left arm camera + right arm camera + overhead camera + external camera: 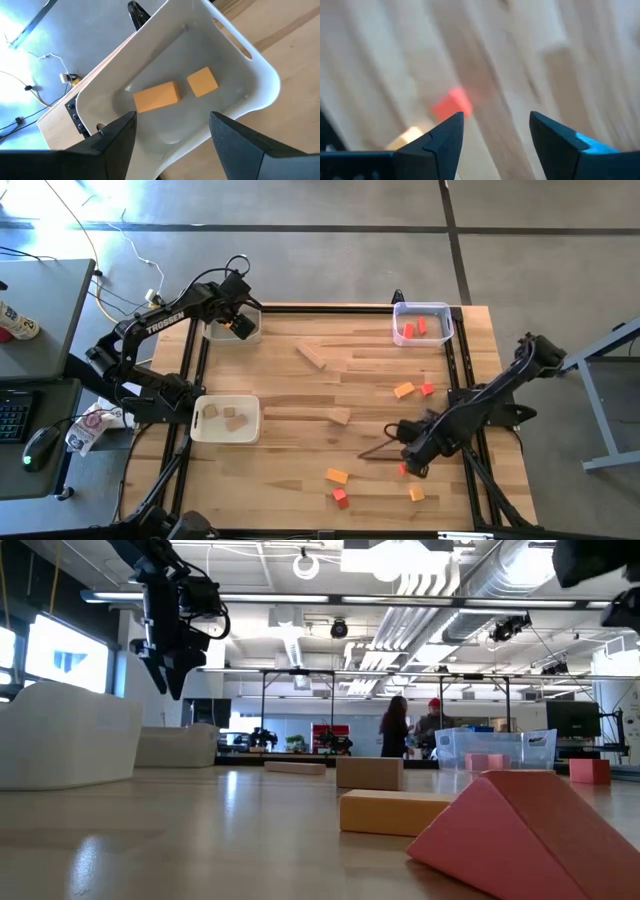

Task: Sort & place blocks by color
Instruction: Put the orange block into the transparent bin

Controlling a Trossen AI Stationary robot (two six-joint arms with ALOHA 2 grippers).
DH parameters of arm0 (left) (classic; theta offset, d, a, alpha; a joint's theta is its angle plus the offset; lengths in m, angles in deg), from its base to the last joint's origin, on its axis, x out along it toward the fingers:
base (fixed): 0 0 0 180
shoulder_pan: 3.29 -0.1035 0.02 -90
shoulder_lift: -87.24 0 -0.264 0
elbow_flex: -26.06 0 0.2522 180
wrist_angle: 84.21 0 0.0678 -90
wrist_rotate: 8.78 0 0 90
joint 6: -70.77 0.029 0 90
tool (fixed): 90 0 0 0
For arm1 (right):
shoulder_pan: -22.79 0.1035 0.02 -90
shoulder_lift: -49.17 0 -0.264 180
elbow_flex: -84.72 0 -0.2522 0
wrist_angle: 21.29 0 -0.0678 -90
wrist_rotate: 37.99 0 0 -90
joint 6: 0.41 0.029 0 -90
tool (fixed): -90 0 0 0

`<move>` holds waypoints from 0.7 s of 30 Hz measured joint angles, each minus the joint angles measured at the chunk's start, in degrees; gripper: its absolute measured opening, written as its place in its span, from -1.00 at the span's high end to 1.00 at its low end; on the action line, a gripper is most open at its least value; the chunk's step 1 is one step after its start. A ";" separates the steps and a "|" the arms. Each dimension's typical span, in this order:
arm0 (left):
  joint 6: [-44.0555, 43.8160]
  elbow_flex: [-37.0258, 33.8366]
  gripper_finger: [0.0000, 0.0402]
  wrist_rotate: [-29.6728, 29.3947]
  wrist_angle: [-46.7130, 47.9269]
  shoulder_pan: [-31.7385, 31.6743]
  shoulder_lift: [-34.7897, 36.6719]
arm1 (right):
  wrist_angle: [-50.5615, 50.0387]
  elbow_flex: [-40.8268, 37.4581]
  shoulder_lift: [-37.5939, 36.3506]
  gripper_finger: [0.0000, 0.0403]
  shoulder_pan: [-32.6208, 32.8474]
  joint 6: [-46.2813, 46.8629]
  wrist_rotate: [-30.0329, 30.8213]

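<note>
I'm working in what looks like an open-plan robotics lab or industrial workshop. Beyond the wooden worktop (pixel 300 395), the low view shows a large hall with exposed silver ducts (pixel 440 585), pipes and strip lighting under an unfinished ceiling. Black metal frames (pixel 300 705) stand farther back, and two people (pixel 410 725) stand by benches crowded with equipment. From above, the floor (pixel 300 205) is polished grey concrete with cables (pixel 120 275) trailing across it. A desk (pixel 40 310) beside the rig carries a keyboard (pixel 12 415) and a mouse (pixel 40 445).
</note>
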 joint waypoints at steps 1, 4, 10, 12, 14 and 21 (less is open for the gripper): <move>0.00 0.00 -0.18 0.00 0.00 0.00 0.00 | 2.08 -0.09 0.01 -0.06 0.46 -2.63 0.32; 0.00 0.00 -0.18 0.00 0.00 -0.02 -0.02 | 5.70 -0.14 0.77 -0.06 1.77 -8.45 0.47; 0.00 0.00 -0.18 0.02 0.00 0.00 -0.02 | 6.63 -0.16 2.59 -0.06 3.52 -10.80 0.49; -0.10 0.00 -0.18 0.02 0.00 0.00 -0.02 | 6.72 -0.16 3.51 -0.06 4.02 -11.20 0.53; -0.34 0.00 -0.18 0.03 0.00 0.00 -0.02 | 7.41 -0.16 4.75 -0.06 4.36 -12.16 0.52; -0.44 0.00 -0.18 0.07 0.00 0.00 -0.04 | 9.00 -0.16 10.36 -0.06 5.14 -14.37 -0.05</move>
